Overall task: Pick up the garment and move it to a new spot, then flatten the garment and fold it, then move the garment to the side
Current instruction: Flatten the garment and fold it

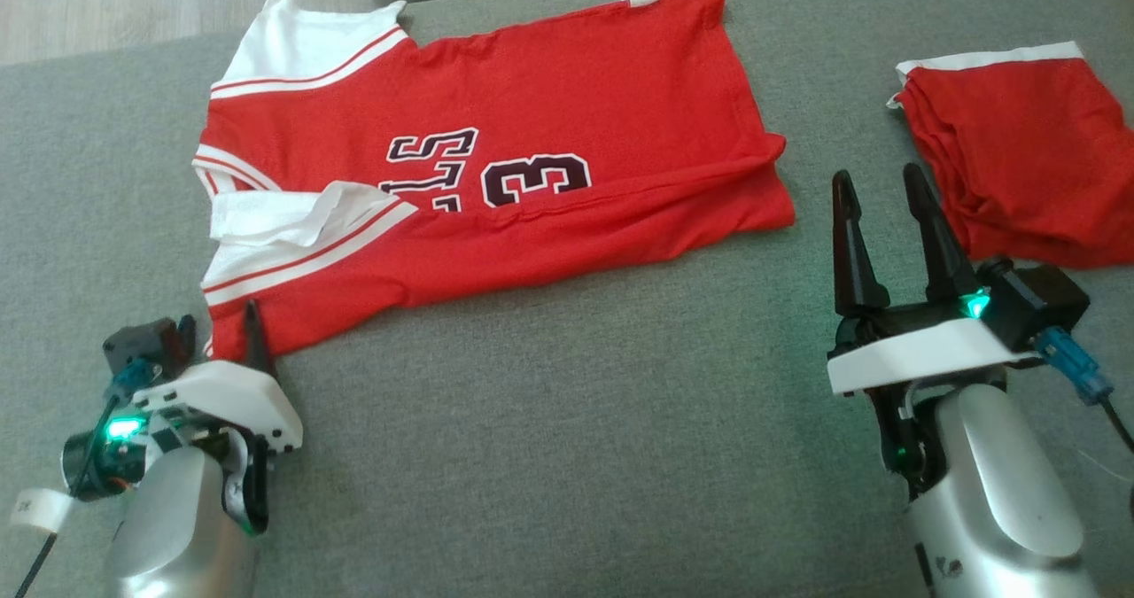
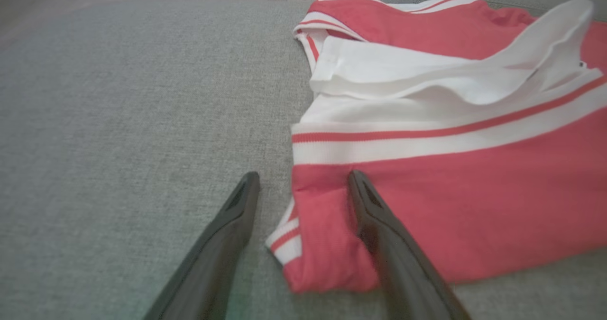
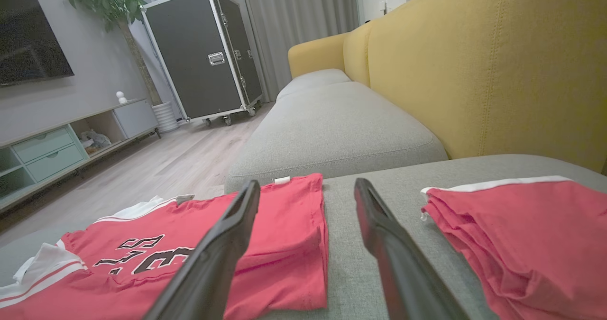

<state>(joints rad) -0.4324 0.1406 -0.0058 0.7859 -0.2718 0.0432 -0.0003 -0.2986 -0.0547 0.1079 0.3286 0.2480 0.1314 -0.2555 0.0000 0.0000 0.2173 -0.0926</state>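
The red jersey is lying half-folded across the upper centre on the grey cushion. The left gripper, fingers spread, is straddling its lower-left corner; the right gripper, fingers also parted, is hovering at right, between jersey and red shorts.

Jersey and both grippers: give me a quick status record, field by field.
surface: grey sofa cushion
jersey: red with white trim, spread out, near long edge folded over
second garment: red, folded, lying apart on the robot's right
left gripper: open, straddling the jersey's near collar-end corner
right gripper: open, over bare cushion between the two garments
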